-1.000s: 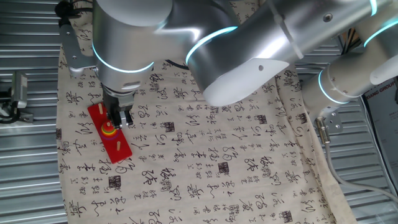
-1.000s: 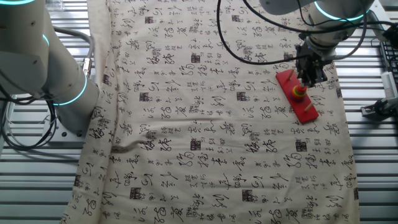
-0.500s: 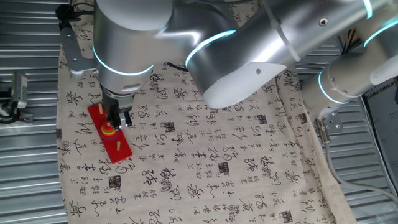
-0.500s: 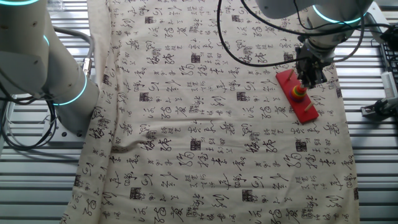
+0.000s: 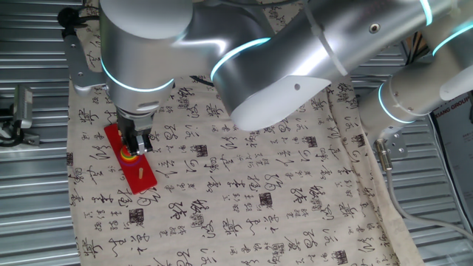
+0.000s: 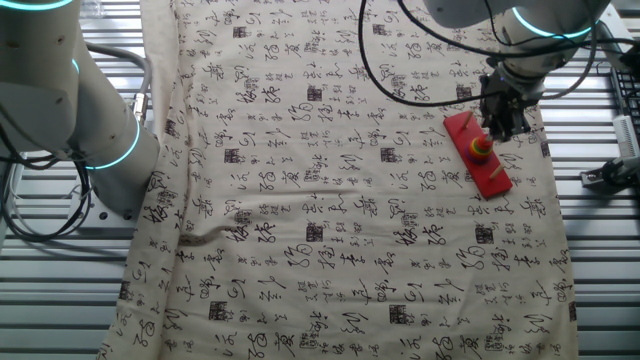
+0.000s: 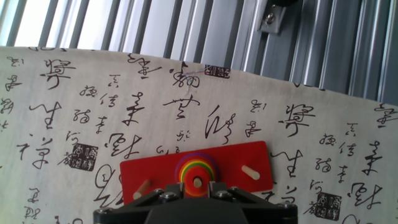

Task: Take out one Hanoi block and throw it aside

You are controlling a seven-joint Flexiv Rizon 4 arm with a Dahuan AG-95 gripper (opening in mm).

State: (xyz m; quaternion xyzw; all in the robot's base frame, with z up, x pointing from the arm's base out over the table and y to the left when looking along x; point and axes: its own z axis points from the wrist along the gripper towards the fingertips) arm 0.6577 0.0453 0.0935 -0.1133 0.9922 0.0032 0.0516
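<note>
- The gripper hangs straight over the middle of the red board, its dark fingers pointing down at the ring stack
- The Hanoi block, the small red ring on top of the stack, sits on the middle peg with the wooden peg tip showing through its hole
- Beneath it lie wider rings, a yellow ring the plainest of them from one fixed view; in the hand view the stack shows as rainbow bands
- In the hand view the fingertips sit at the bottom edge, just either side of the stack and close to it; whether they touch the red ring cannot be told
- The jaws look narrow, with only a small gap between them, and the pictures do not settle whether they grip anything
- The board lies flat on the calligraphy cloth, with a bare wooden peg on each side of the stack
- From the other fixed view the gripper stands right above the stack, near the cloth's far edge
</note>
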